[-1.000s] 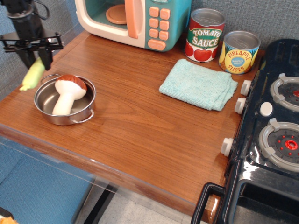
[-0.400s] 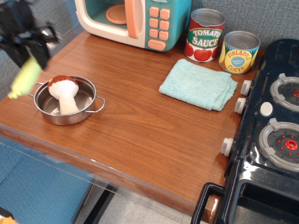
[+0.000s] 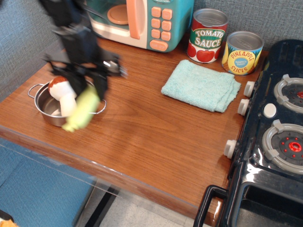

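Yellow-green corn cob (image 3: 81,113) hangs clamped in blurred gripper (image 3: 92,90) jaws, over steel pot (image 3: 45,111) rim near surface's left front edge. Risk: cob clips pot or mushroom (image 3: 65,94), tipping it.

Open wood across middle and front edge of counter (image 3: 142,137). Left edge blocked: steel pot (image 3: 47,106) with mushroom (image 3: 64,92), arm and gripper (image 3: 90,80) above it holding yellow-green corn (image 3: 83,111) over pot's right rim. Back edge lined by toy microwave (image 3: 137,21), tomato sauce can (image 3: 207,35), pineapple can (image 3: 242,53). Folded teal cloth (image 3: 201,85) low near right edge. Stove (image 3: 279,123) and knobs along right edge.
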Available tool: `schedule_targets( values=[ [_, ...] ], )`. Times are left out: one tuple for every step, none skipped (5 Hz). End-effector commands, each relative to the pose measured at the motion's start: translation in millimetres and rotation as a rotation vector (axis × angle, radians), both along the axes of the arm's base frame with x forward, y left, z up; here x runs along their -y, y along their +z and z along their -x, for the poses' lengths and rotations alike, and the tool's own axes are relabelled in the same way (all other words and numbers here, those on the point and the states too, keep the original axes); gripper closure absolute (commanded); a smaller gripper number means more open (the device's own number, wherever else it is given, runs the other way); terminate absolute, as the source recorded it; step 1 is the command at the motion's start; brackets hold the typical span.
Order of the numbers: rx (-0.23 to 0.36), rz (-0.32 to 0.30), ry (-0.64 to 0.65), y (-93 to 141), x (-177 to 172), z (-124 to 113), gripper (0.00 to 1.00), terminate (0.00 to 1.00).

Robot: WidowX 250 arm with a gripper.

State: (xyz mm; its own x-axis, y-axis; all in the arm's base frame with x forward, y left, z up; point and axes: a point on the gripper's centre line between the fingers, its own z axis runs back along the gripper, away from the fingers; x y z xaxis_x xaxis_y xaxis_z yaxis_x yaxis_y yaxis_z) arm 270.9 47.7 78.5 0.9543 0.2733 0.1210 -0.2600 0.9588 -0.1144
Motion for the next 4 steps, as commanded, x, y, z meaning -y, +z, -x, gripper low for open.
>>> schedule_targets(
  values=[
    [0.021, 0.019, -0.1, -14.1, 55.4, -4.8, 1.0, 0.0],
    [0.02, 0.015, -0.129, -31.0, 71.2, -2.8, 1.0, 0.0],
    [0.042, 0.001, -0.111, -42.7, 77.8, -8.9, 1.0, 0.0],
    [0.043, -0.009, -0.125, -51.7, 83.1, -19.5, 1.0, 0.0]
  ],
)
